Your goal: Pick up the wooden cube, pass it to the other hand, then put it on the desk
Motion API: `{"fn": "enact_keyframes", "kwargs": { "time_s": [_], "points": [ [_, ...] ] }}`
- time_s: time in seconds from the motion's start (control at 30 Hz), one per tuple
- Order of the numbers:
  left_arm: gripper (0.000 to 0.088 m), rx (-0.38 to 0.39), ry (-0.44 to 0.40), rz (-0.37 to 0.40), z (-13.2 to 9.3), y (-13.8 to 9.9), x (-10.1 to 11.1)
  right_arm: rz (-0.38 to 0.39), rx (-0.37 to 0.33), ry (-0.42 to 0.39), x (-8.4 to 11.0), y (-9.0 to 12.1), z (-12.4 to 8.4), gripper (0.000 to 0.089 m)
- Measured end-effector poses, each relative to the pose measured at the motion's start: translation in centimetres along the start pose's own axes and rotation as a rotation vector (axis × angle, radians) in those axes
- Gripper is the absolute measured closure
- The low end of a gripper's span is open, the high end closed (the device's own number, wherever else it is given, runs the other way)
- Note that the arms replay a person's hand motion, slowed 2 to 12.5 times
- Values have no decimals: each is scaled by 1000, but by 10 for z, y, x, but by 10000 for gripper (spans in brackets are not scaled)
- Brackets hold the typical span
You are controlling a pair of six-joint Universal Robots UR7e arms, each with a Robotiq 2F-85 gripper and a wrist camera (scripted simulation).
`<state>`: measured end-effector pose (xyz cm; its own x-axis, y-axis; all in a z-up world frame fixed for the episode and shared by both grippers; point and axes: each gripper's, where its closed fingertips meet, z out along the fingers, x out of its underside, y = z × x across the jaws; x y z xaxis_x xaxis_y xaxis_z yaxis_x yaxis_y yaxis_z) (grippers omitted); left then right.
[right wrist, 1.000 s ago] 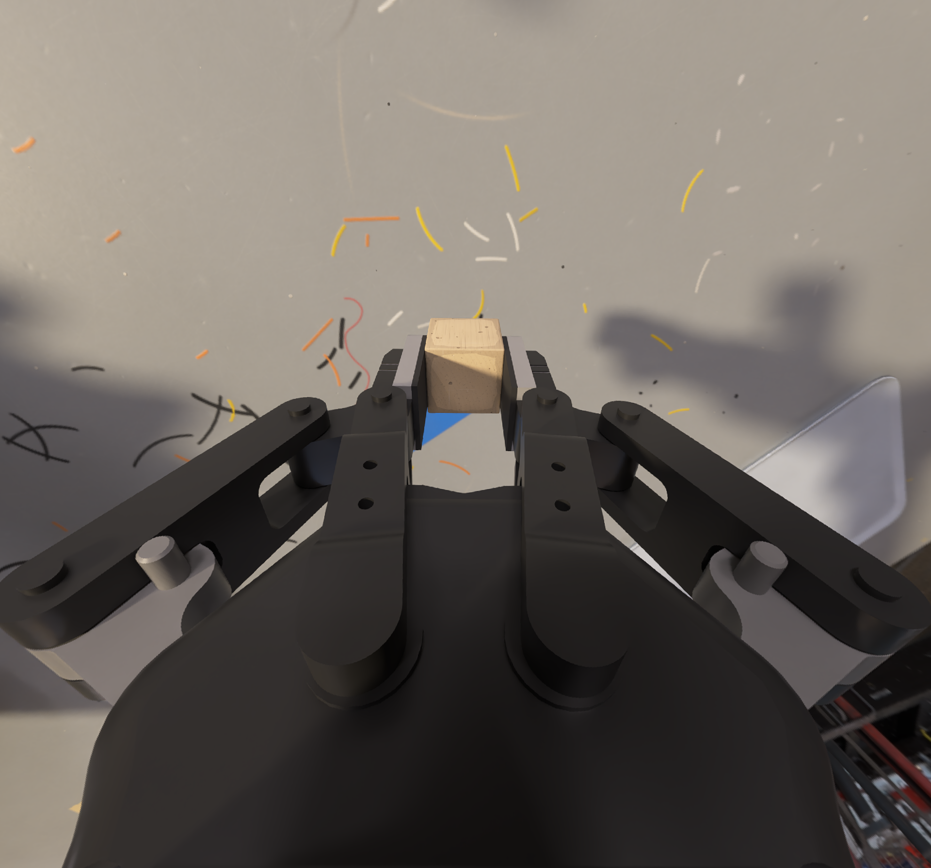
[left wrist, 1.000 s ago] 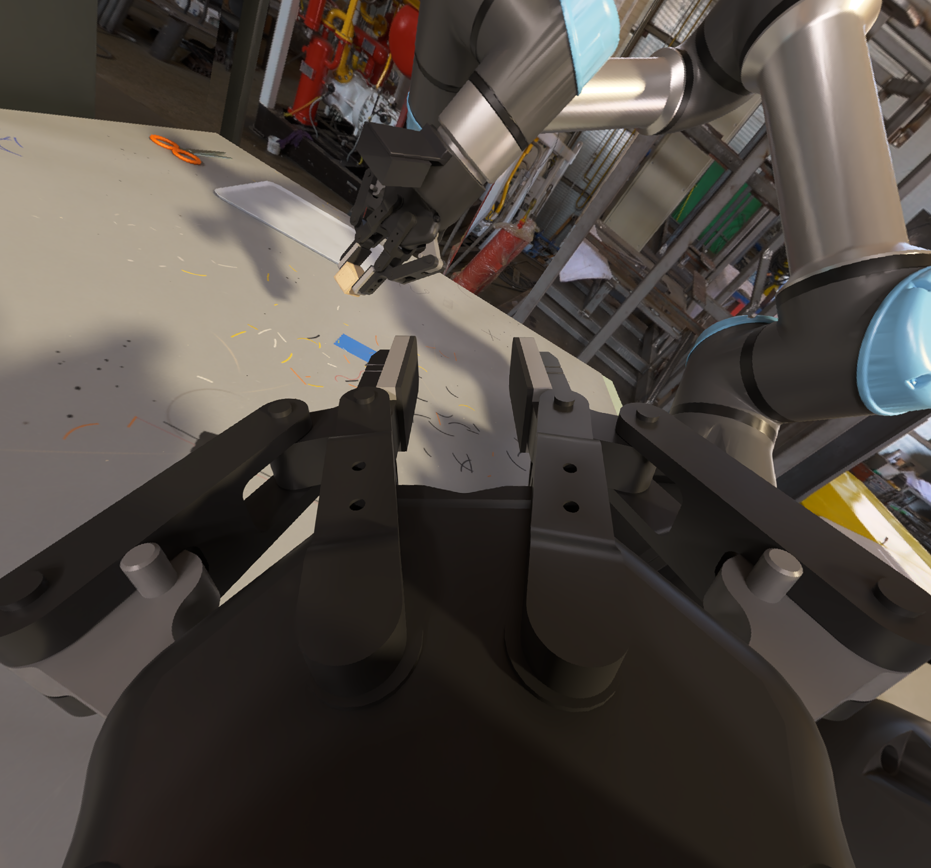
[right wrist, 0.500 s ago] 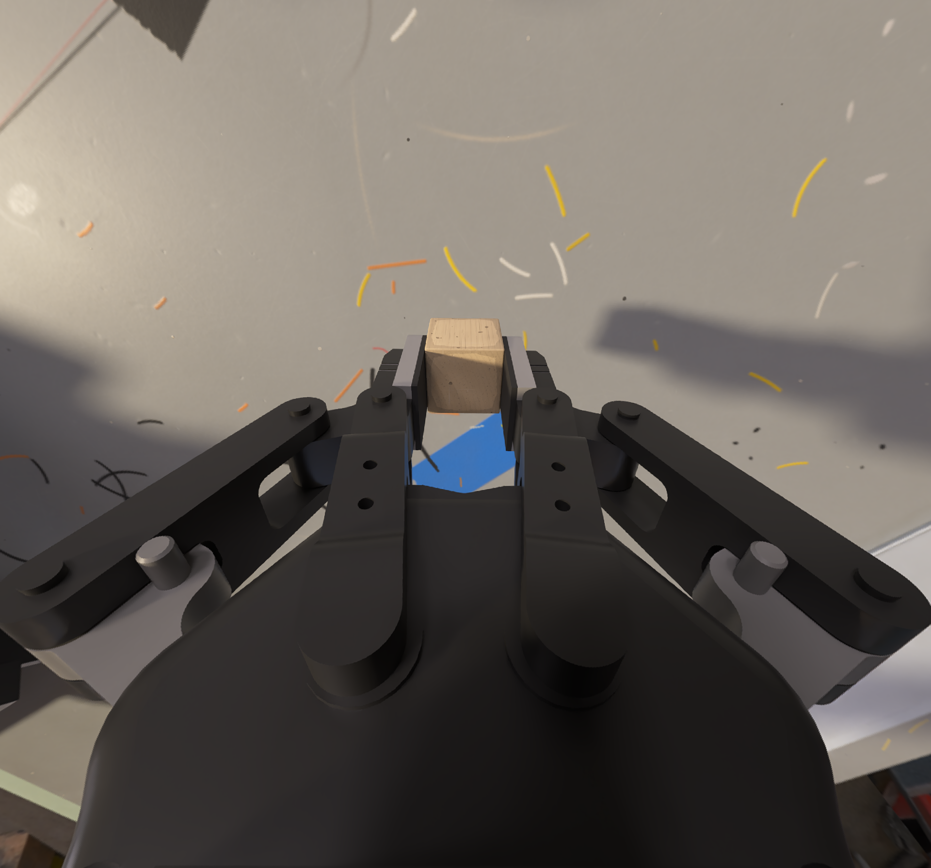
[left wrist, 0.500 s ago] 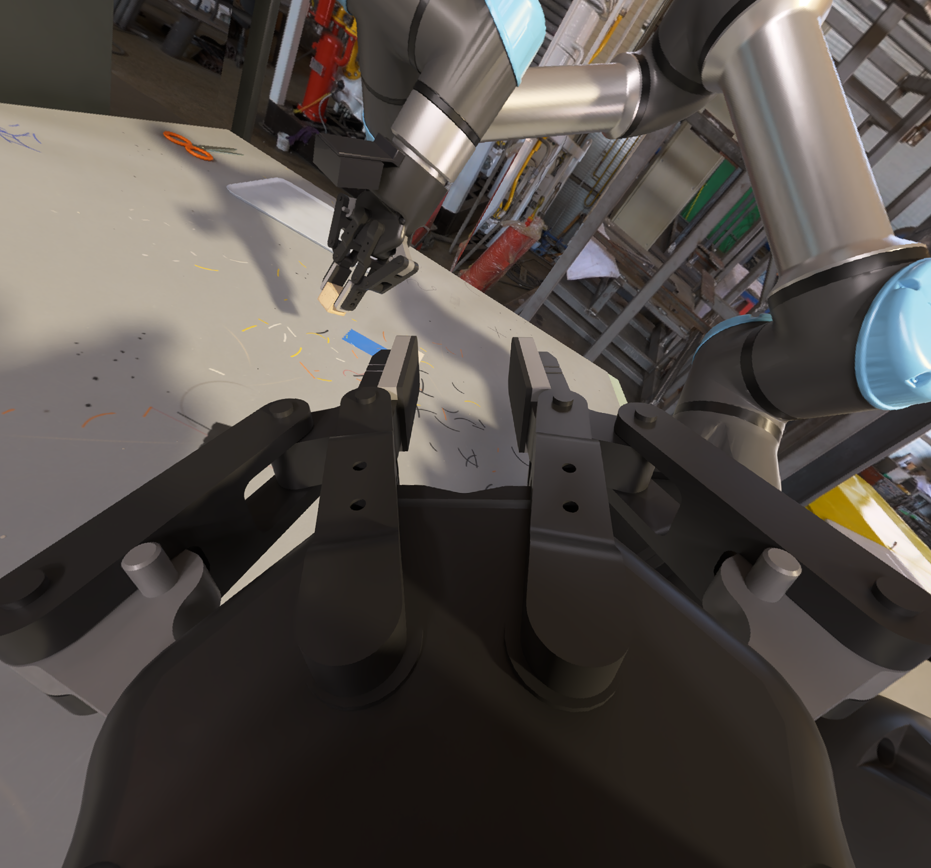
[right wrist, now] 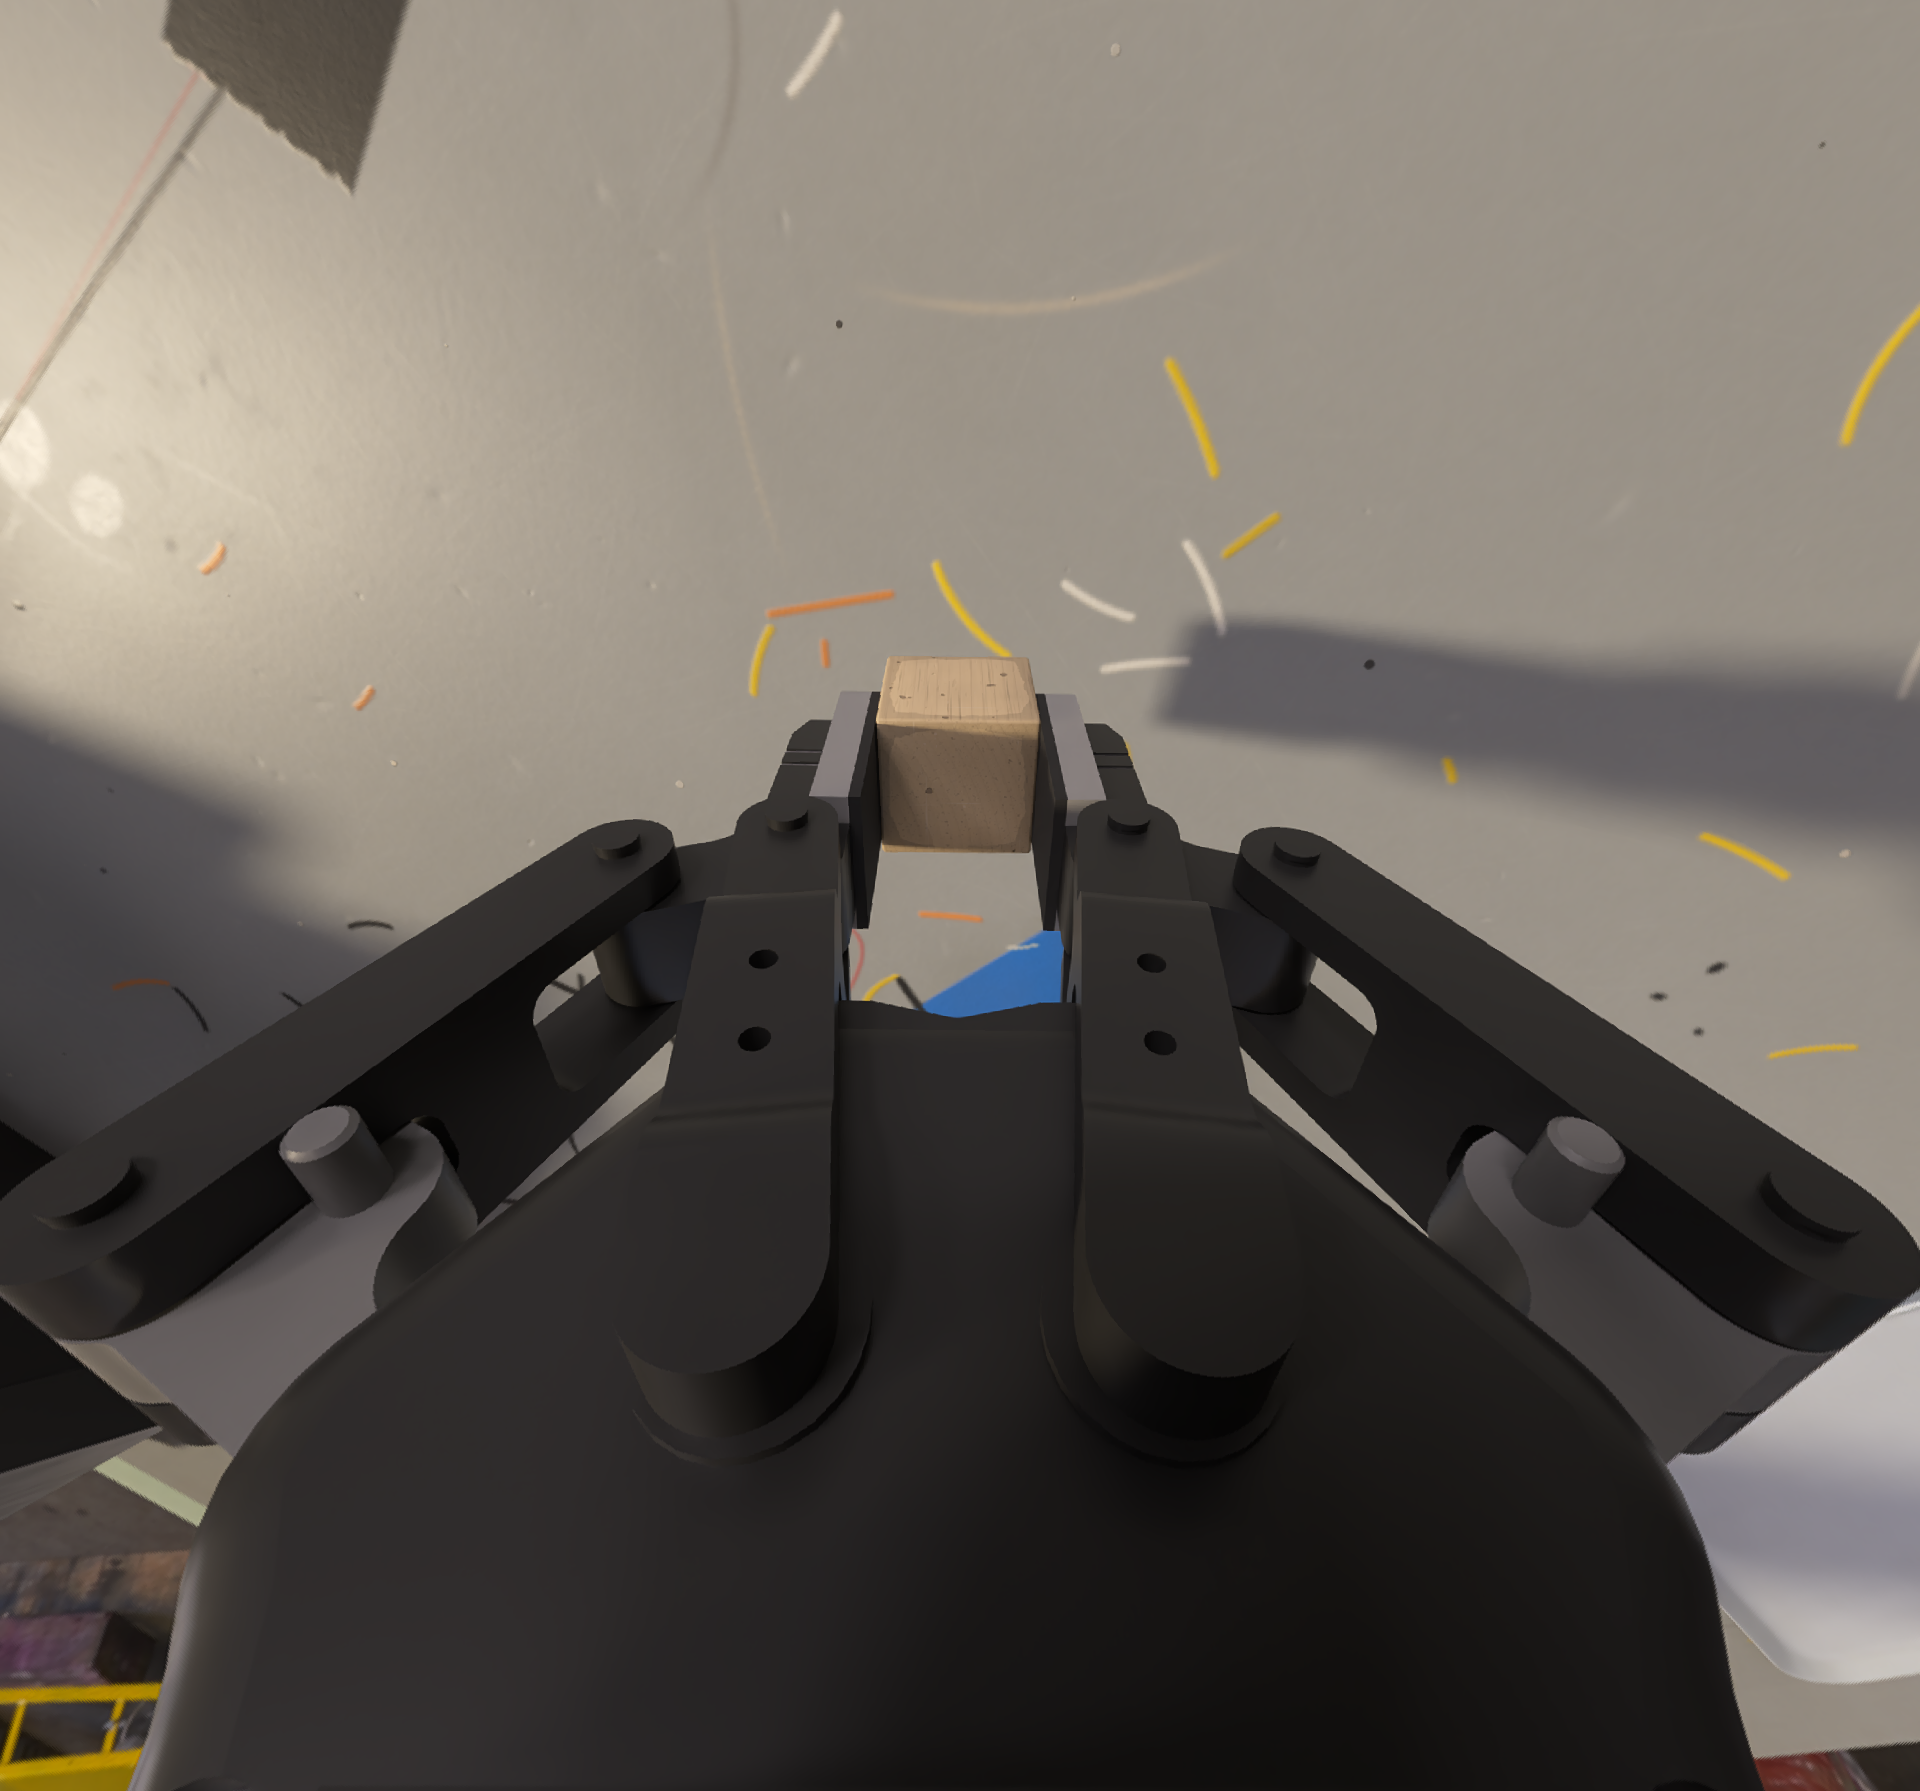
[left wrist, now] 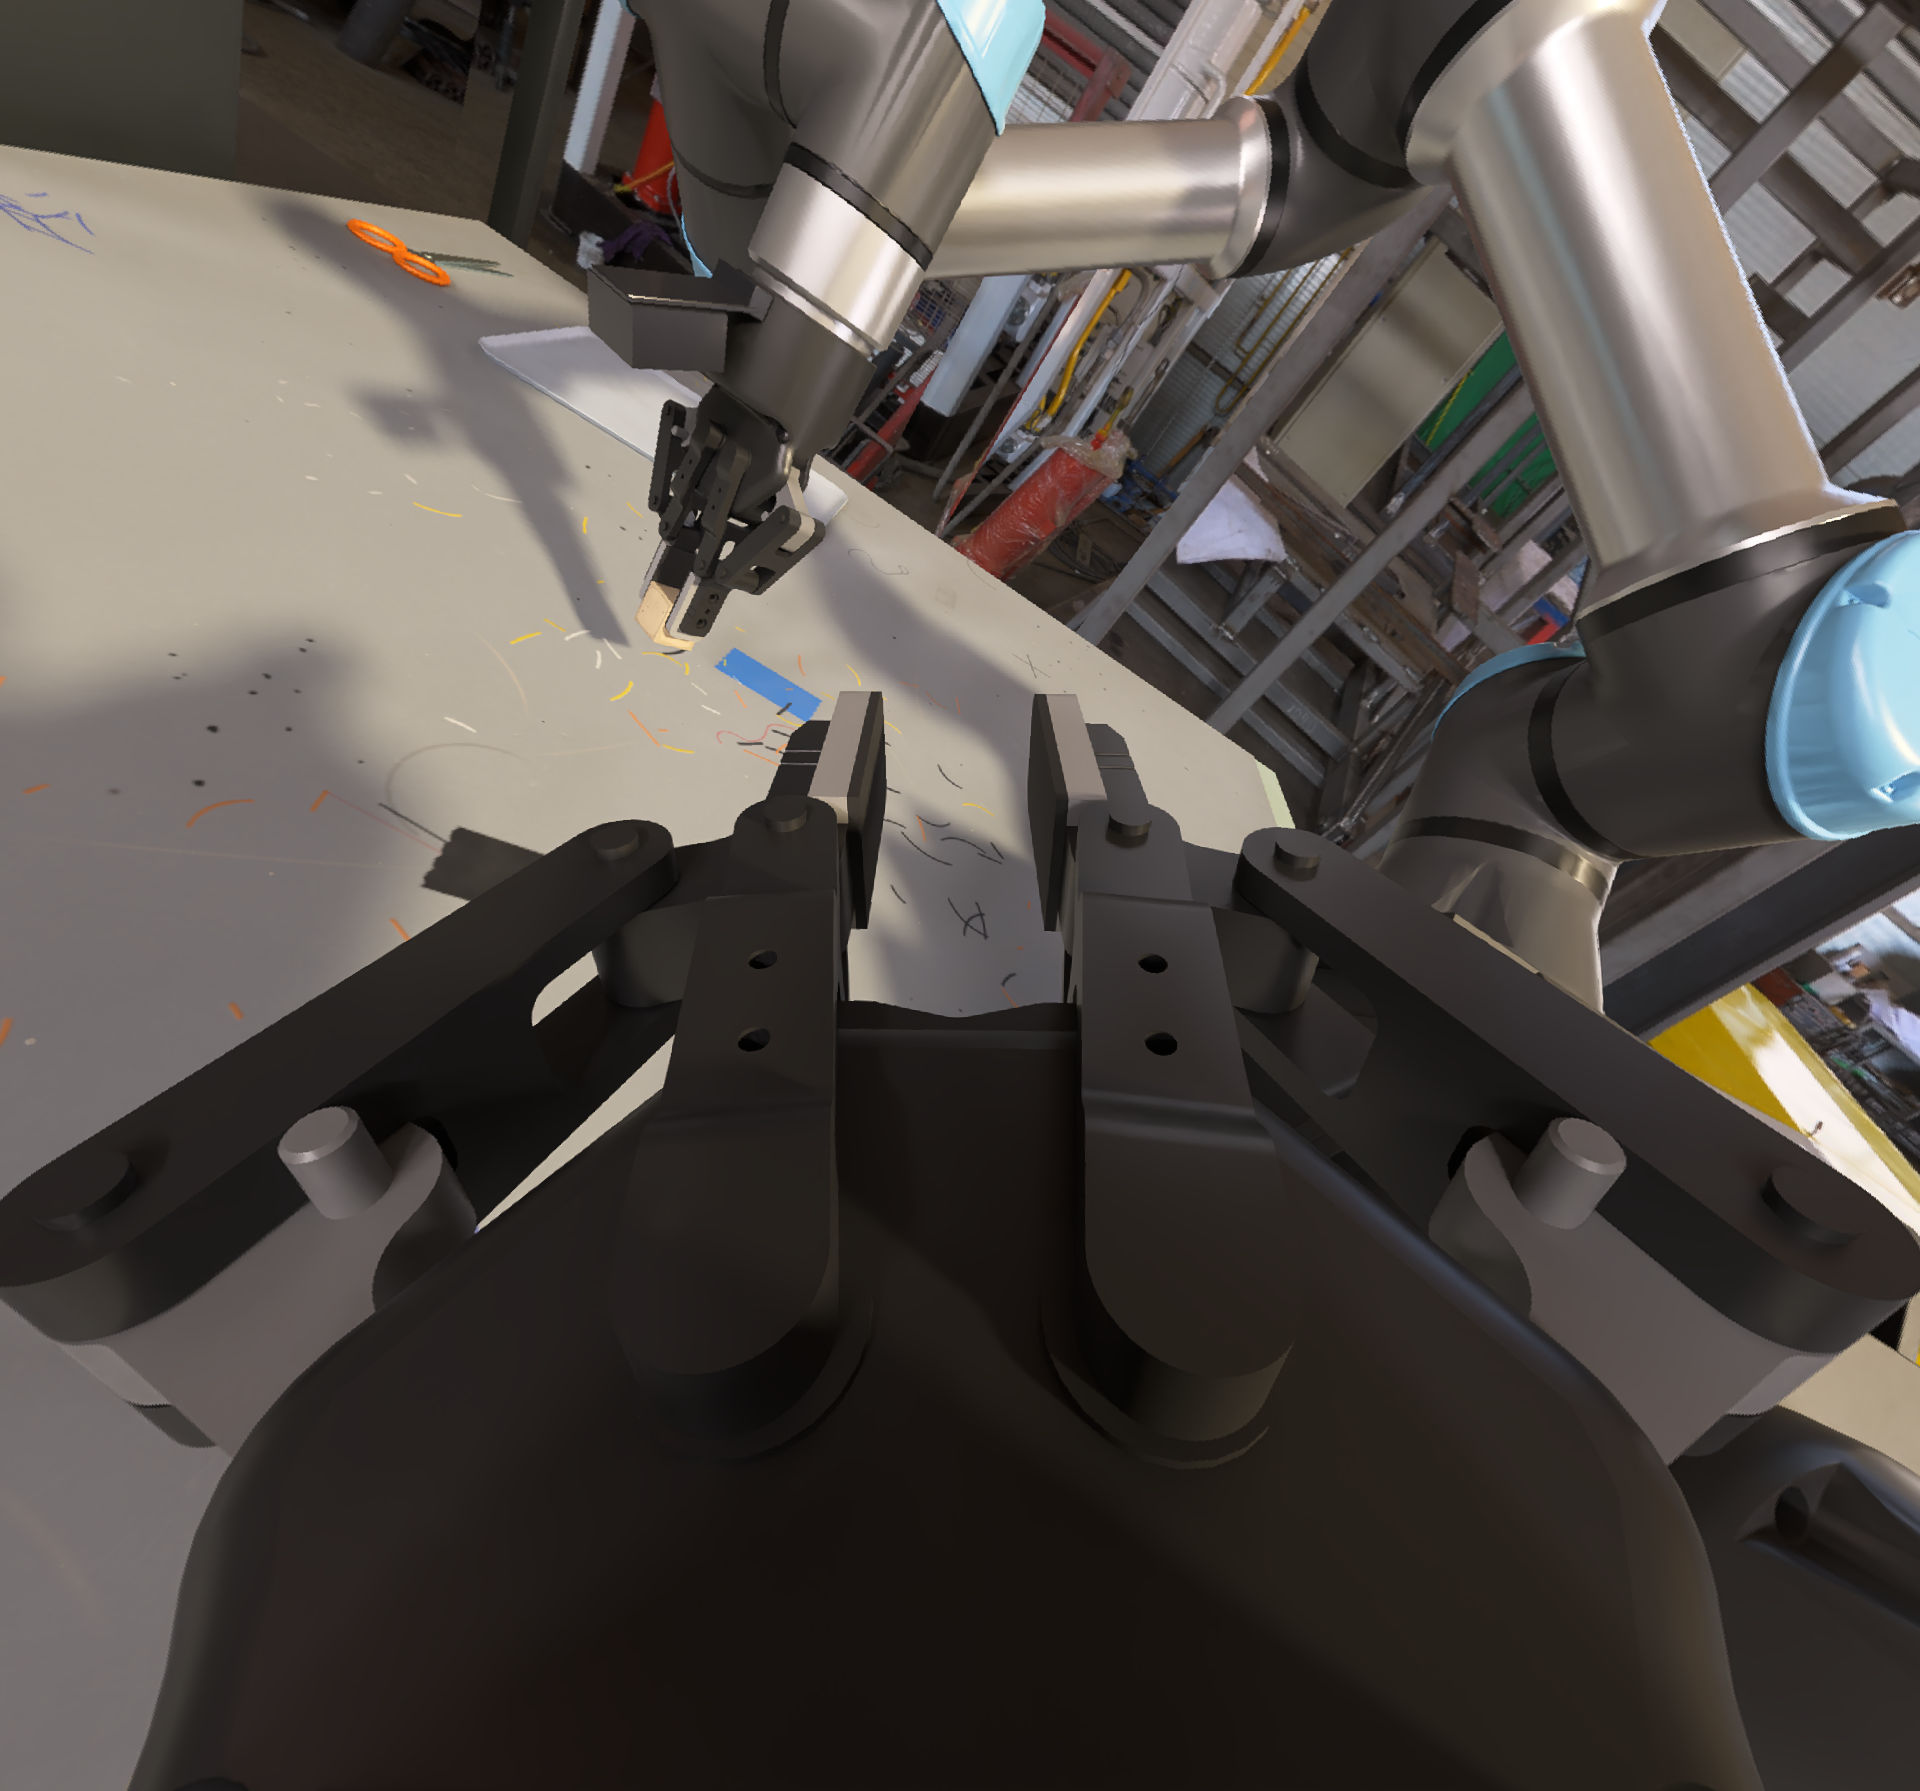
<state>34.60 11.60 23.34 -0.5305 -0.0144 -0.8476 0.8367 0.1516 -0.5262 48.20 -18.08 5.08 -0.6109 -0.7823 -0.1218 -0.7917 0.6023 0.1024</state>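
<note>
The wooden cube [right wrist: 957, 754] is pale tan and sits between the pads of my right gripper [right wrist: 957, 775], which is shut on it just above the grey desk [right wrist: 1039, 183]. In the left wrist view the cube [left wrist: 658, 611] shows at the tip of the right gripper [left wrist: 681, 614], close to the desk surface [left wrist: 260, 546]. My left gripper [left wrist: 956, 785] is open and empty, hovering over the desk nearer the front, apart from the cube.
A blue tape strip [left wrist: 767, 681] lies on the desk by the cube. A white tray [left wrist: 582, 370] and orange scissors [left wrist: 400, 250] lie farther back. A dark tape patch [left wrist: 473, 863] lies left of my left gripper. The desk edge [left wrist: 1195, 702] runs at right.
The right arm has carried the cube left of the blue tape and down closer to the desk. The left gripper has stayed open and almost still.
</note>
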Motion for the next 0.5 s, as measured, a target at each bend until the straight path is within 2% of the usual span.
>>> {"fn": "enact_keyframes", "kwargs": {
  "time_s": [0.5],
  "points": [
    [702,-39,-10,-6,-8,9,-1,40,-69,66,-3,3,22,643]
  ]
}}
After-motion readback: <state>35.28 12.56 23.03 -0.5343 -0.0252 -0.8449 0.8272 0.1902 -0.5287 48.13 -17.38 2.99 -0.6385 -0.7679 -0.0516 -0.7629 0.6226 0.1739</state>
